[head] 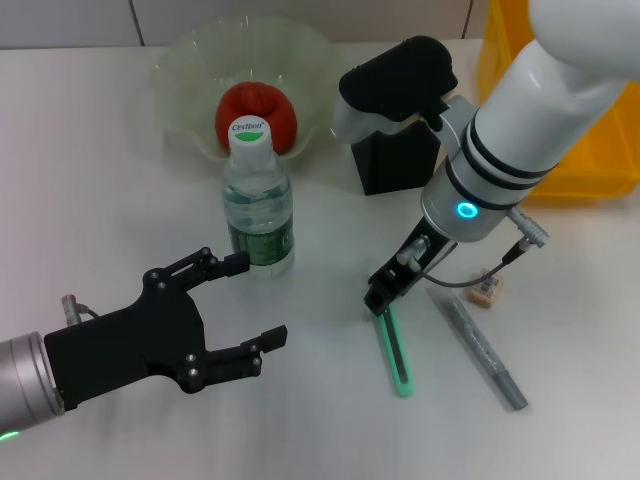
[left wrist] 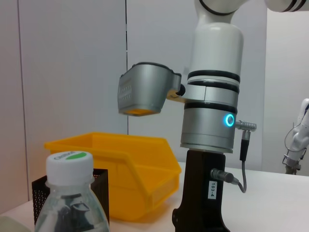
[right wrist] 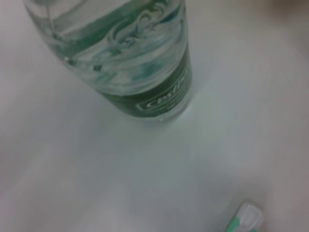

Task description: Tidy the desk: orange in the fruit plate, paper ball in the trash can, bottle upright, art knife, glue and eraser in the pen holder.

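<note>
Upright bottle (left wrist: 71, 203); yellow bin (left wrist: 120, 171)

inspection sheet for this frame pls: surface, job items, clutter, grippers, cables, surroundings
Surface: white desk.
Job items: orange in plate; bottle upright; green knife, grey glue, eraser on desk; black holder; yellow bin. Paper ball: nothing seen.
Clutter: nothing seen.
Grippers: left gripper open beside bottle; right gripper low over knife.
Cables: grey lead at right wrist.
Surroundings: wall panels.
</note>
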Controlling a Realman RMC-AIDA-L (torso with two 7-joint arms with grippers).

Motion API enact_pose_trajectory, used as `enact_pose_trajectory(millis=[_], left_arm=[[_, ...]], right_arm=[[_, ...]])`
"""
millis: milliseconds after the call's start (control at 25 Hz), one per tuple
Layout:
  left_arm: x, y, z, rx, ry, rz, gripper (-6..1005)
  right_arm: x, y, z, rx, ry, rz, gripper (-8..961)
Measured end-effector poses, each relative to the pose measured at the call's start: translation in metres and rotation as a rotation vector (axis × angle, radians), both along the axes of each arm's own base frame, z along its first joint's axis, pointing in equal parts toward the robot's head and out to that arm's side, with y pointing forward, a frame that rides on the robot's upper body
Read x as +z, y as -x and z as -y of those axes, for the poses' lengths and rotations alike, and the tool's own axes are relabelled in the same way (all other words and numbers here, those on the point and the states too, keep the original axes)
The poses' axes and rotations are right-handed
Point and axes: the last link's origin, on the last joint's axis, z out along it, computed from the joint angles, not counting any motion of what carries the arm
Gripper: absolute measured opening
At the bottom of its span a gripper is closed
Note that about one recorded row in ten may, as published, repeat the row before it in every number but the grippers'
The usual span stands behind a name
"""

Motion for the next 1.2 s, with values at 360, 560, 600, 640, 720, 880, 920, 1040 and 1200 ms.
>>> enact_pose_trajectory(millis=[360, 560, 600, 640, 720, 880, 920, 1040, 1200], left_arm=[[0.0, 0.0, 0.0001, -0.007, -0.005, -0.003, 860], [0.0001, -0.0001, 0.0001, -0.007, -0.005, -0.003, 860], [0.0, 0.0, 0.0, -0.007, -0.005, -0.003, 860], [0.0, 0.0, 0.0, -0.007, -0.006, -0.003, 860], [0.0, 0.0001, -0.0001, -0.006, -0.006, -0.004, 860], [0.0, 0.0002, -0.0002, -0.006, -0.007, -0.005, 860], [0.0, 0.0002, -0.0002, -0.006, -0.007, -0.005, 860], [0.0, 0.0002, -0.0004, -0.006, -0.007, -0.005, 860], [-0.0002, 0.0002, -0.0004, -0.006, -0.006, -0.005, 860]], right_arm=[[-0.0025, -0.0007, -0.0003, -0.005, 0.002, -0.001, 380], [-0.0024, -0.0006, 0.0009, -0.002, 0.01, 0.003, 378], [-0.0025, -0.0008, 0.001, -0.001, 0.012, 0.004, 360], [-0.0027, -0.001, 0.0015, 0.001, 0.014, 0.007, 342], [-0.0035, -0.0013, 0.0023, 0.007, 0.019, 0.013, 306], [-0.0056, -0.0002, 0.0046, 0.03, 0.032, 0.026, 233], [-0.0058, -0.0002, 0.0048, 0.034, 0.034, 0.028, 215], [-0.0058, -0.0003, 0.0049, 0.04, 0.037, 0.032, 183], [-0.0048, 0.0029, 0.0066, 0.052, 0.038, 0.022, 156]])
